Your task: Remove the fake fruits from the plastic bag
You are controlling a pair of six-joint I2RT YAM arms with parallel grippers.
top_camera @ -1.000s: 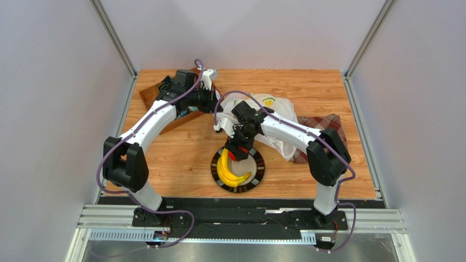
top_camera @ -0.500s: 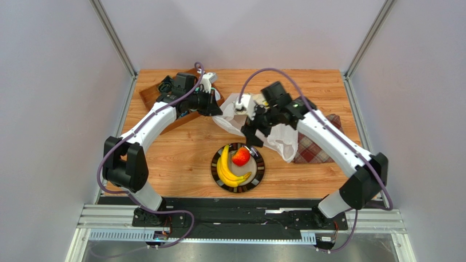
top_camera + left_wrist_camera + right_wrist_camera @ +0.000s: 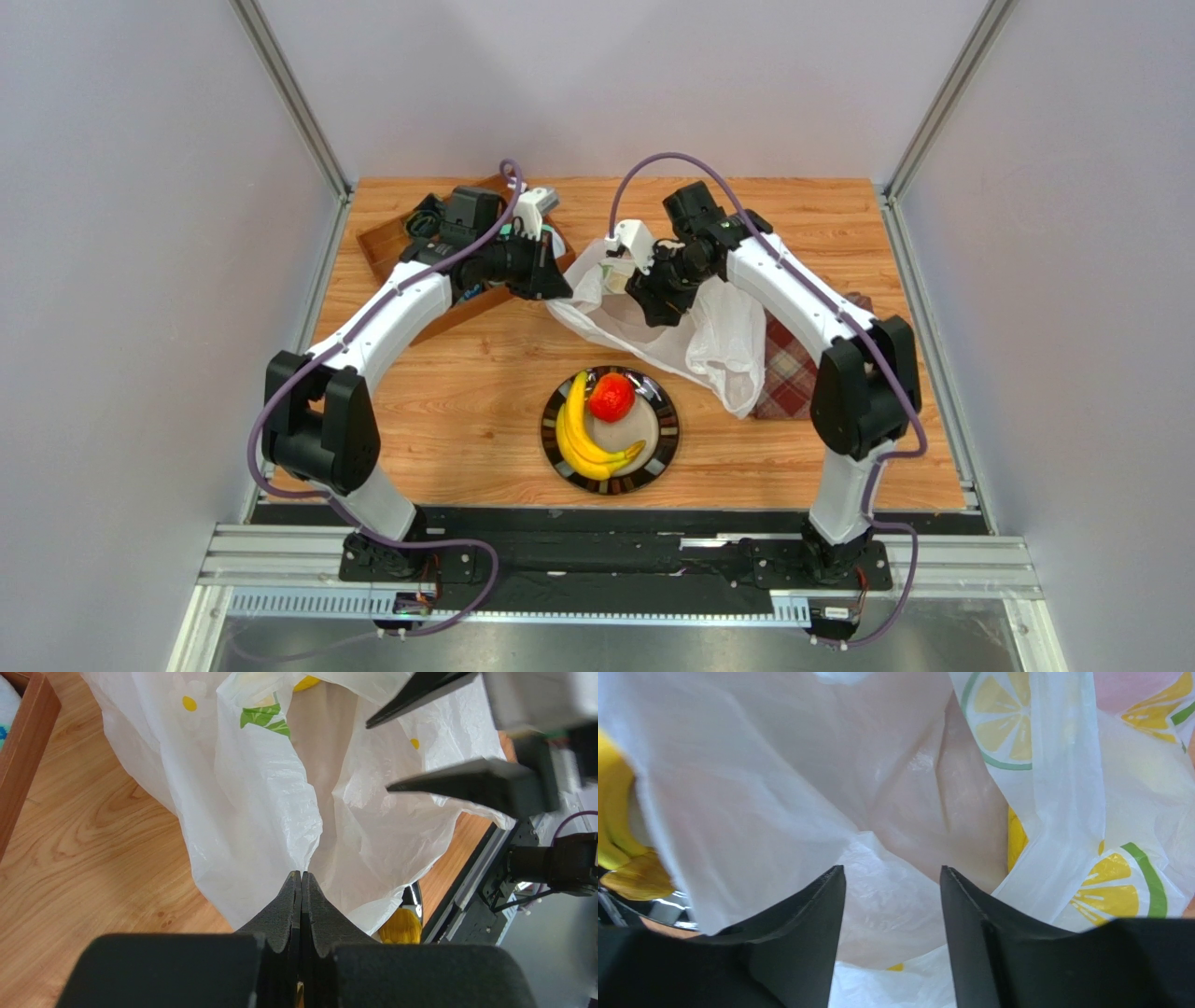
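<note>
The white plastic bag with lemon prints lies at the table's middle back. My left gripper is shut on the bag's left edge and holds it up. My right gripper is open and empty, its fingers at the bag's mouth, over the thin plastic. Yellow bananas and a red fruit lie on a dark-rimmed plate near the front. A yellow shape shows through the bag; I cannot tell whether it is a fruit or a print. No green or orange fruit shows.
A red plaid cloth lies under the bag's right side. A wooden tray stands at the back left, behind my left arm. Grey walls and metal rails close in the table.
The right gripper let the red fruit go onto the plate beside the bananas, then rose and swung back to the bag's mouth. The left gripper kept its hold on the bag.
</note>
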